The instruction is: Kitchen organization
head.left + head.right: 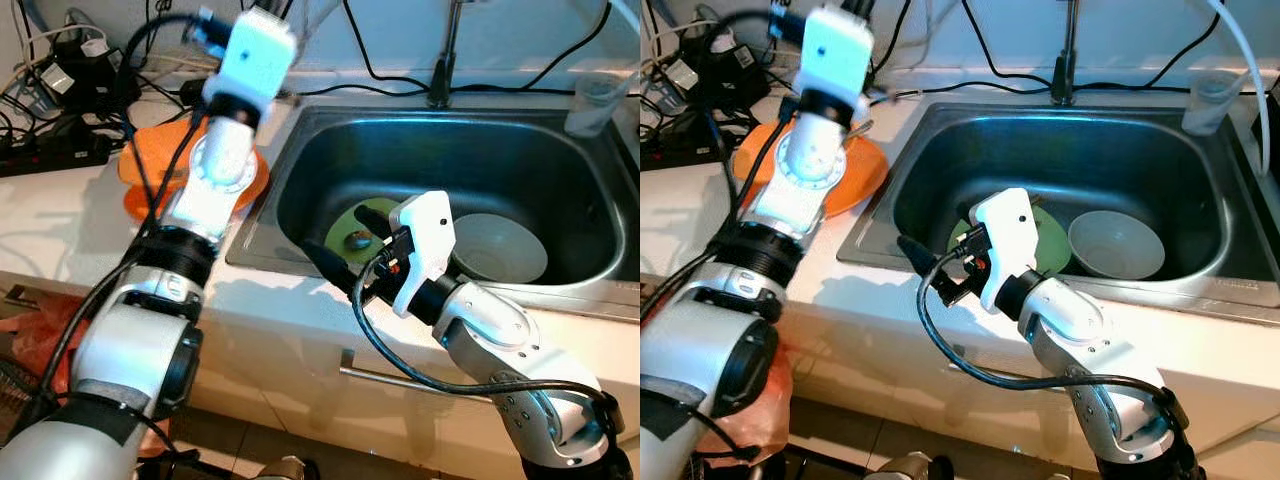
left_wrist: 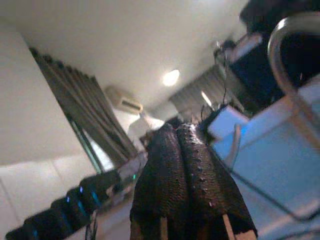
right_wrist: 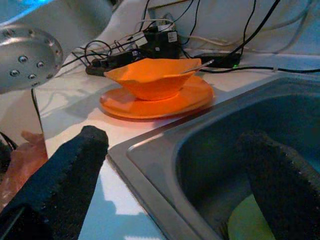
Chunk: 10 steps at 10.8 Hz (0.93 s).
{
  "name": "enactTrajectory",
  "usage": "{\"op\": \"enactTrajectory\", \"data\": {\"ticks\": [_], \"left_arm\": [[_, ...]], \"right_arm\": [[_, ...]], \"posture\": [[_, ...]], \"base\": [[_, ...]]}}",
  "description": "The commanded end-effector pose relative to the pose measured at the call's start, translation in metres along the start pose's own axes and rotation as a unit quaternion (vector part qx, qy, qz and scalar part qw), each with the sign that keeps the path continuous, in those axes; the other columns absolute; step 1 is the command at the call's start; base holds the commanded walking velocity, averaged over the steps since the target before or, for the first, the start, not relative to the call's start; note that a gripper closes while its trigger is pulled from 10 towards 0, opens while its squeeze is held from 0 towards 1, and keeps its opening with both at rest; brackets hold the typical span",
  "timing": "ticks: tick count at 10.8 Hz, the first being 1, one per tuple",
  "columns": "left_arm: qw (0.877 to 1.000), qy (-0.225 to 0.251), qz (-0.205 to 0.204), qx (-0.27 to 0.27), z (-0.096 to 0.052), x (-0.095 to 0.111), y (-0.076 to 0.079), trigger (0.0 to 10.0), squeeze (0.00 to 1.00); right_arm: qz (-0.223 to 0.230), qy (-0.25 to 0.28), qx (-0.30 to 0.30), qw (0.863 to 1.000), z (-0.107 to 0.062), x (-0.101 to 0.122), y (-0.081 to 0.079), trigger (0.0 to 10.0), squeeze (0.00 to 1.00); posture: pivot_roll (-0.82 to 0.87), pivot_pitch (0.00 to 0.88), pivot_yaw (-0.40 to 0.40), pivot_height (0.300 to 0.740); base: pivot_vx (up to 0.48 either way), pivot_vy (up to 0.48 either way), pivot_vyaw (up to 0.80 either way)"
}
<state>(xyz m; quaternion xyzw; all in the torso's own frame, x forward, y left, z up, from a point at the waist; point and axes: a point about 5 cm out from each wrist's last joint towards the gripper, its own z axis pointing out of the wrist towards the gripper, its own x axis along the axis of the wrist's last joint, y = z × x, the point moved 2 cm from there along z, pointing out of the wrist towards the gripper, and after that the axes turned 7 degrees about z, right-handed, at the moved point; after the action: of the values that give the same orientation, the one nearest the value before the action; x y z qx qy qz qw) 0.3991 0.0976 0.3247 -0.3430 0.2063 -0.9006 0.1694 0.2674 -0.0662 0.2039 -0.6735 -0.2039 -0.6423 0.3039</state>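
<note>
A steel sink (image 1: 420, 150) holds a green plate (image 1: 345, 222) and a pale bowl (image 1: 500, 250). My right gripper (image 1: 345, 238) is open at the sink's front left corner. One finger hangs over the green plate, the other over the rim, with nothing between them. On the counter left of the sink an orange bowl (image 3: 150, 77) with a metal utensil (image 3: 197, 65) in it sits on an orange plate (image 3: 155, 102). My left arm is raised above that plate. Its gripper (image 2: 177, 127) points upward, shut and empty.
A faucet (image 1: 445, 60) stands behind the sink and a clear plastic cup (image 1: 595, 100) at the back right. Power strips and tangled cables (image 1: 60, 100) crowd the back left counter. An orange bag (image 1: 40, 330) lies low on the left. A drawer handle (image 1: 400, 380) runs below the counter.
</note>
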Motion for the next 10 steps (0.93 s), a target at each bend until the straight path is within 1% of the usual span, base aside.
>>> {"op": "enactTrajectory", "data": {"ticks": [1,2,3,4,6,7,8,10], "left_arm": [[1.000,0.020,-0.014,0.002,0.002,0.010,-0.001,0.0,0.00],[0.999,0.028,-0.035,0.004,0.003,0.016,0.003,0.0,0.00],[0.996,0.032,-0.081,0.006,0.002,0.021,0.008,0.0,0.00],[0.995,0.026,-0.096,0.002,0.000,0.021,0.011,0.0,0.00],[0.994,0.007,-0.112,0.000,-0.004,0.016,0.013,0.0,0.00],[0.990,-0.013,-0.139,0.001,-0.005,0.011,0.015,0.0,0.00],[0.989,-0.019,-0.146,-0.001,-0.006,0.009,0.016,0.0,0.00],[0.983,-0.035,-0.182,-0.012,-0.009,0.007,0.028,0.0,0.00]], "right_arm": [[-0.011,0.011,-0.023,1.000,0.001,0.006,0.008,10.0,0.00],[-0.015,0.014,-0.046,0.999,0.000,0.008,0.015,10.0,0.00],[-0.025,0.013,-0.105,0.994,-0.003,0.010,0.032,10.0,0.00],[-0.028,0.017,-0.131,0.991,-0.007,0.013,0.041,10.0,0.00],[-0.031,0.019,-0.155,0.987,-0.014,0.016,0.048,10.0,0.00],[-0.035,0.015,-0.166,0.985,-0.016,0.015,0.051,10.0,0.00],[-0.034,0.014,-0.170,0.985,-0.017,0.016,0.052,10.0,0.00],[-0.039,0.001,-0.183,0.982,-0.022,0.017,0.055,10.0,0.00]], "posture": [[-0.07,0.015,0.141,0.740],[-0.07,0.015,0.143,0.740],[-0.08,0.019,0.145,0.740],[-0.08,0.023,0.150,0.740],[-0.09,0.030,0.156,0.740],[-0.09,0.034,0.158,0.740],[-0.09,0.036,0.158,0.740],[-0.11,0.052,0.164,0.740]], "base": [[0.000,0.000,0.00],[0.000,0.000,0.00],[0.000,0.000,0.00],[0.000,0.000,0.00],[0.000,0.000,0.00],[0.000,0.000,0.00],[0.000,0.000,0.00],[0.000,0.000,0.00]]}}
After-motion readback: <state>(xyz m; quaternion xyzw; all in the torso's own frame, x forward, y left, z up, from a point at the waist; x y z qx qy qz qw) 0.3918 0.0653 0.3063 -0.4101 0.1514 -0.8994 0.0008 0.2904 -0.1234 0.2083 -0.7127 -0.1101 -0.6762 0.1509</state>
